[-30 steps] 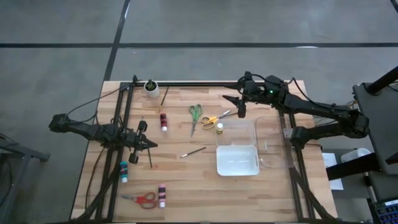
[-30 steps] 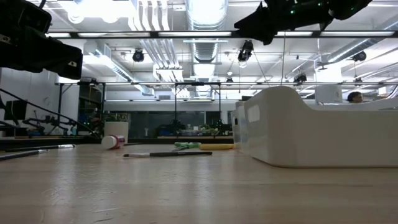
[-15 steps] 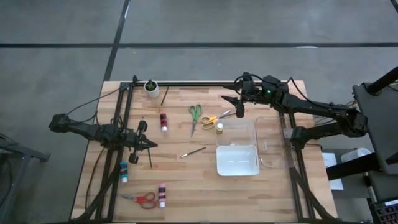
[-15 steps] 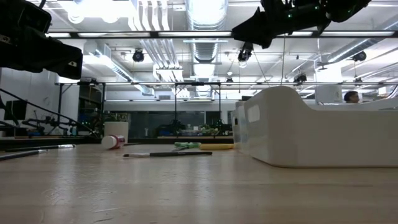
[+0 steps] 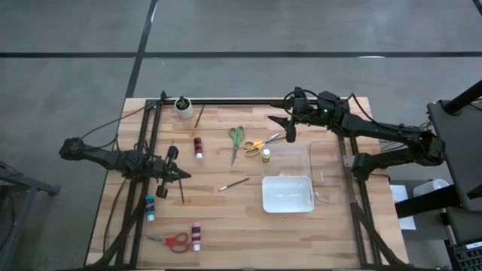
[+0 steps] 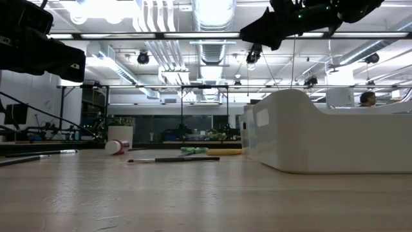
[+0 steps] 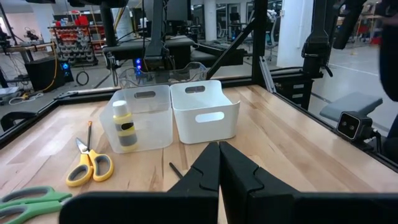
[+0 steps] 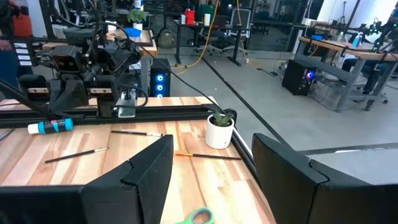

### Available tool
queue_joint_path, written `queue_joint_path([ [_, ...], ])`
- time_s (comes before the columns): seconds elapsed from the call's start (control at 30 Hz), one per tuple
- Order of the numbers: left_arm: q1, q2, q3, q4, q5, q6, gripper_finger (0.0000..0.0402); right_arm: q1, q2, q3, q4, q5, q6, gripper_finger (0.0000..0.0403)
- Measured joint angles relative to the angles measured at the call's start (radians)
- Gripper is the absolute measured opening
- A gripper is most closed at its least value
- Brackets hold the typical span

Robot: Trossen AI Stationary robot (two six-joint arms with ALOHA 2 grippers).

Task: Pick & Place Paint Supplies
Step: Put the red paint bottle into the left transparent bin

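Your right hand (image 5: 289, 129) hangs above the far side of the wooden surface (image 5: 226, 218), its fingers (image 8: 149, 163) spread apart and holding nothing, just beyond the blade end of the yellow-handled scissors (image 5: 254, 145). Your left hand (image 5: 179, 175) sits over the left half of the surface with its fingers (image 7: 208, 171) pressed together, empty.

Around the right hand you have the green-handled scissors (image 5: 236, 138) lying just beside the yellow pair, and the yellow-and-black paint bottle (image 5: 266, 154) standing in the clear bin (image 5: 301, 154). The white bin (image 5: 287, 193) sits nearer you, touching the clear one. A thin brush (image 5: 234, 183) lies between the two hands, left of the white bin.

A red paint bottle (image 5: 198, 147) lies on its side just beyond the left hand. The teal paint bottle (image 5: 150, 207) lies nearer you on the left, and the red-handled scissors (image 5: 173, 241) and a second red bottle (image 5: 196, 236) lie side by side close to the near edge. Another brush (image 5: 199, 115) lies beside the small white potted plant (image 5: 183, 105) at the far left corner
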Motion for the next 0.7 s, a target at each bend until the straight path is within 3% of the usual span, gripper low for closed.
queue_joint_path([
  [0.13,0.0,0.001,0.0,0.068,-0.003,-0.054,0.0003,0.0,0.0,0.0,0.0,0.0,0.0,0.0217],
  [0.23,0.0,-0.001,0.003,0.23,-0.069,-0.257,0.0003,0.0,0.0,0.0,0.0,0.0,0.0,0.0217],
  [0.4,0.0,0.006,0.076,0.12,-0.236,-0.512,0.0003,0.0,0.0,0.0,0.0,0.0,0.0,0.0217],
  [0.7,0.0,0.168,0.186,0.055,-0.264,-0.724,0.0003,0.0,0.0,0.0,0.0,0.0,0.0,0.0217],
])
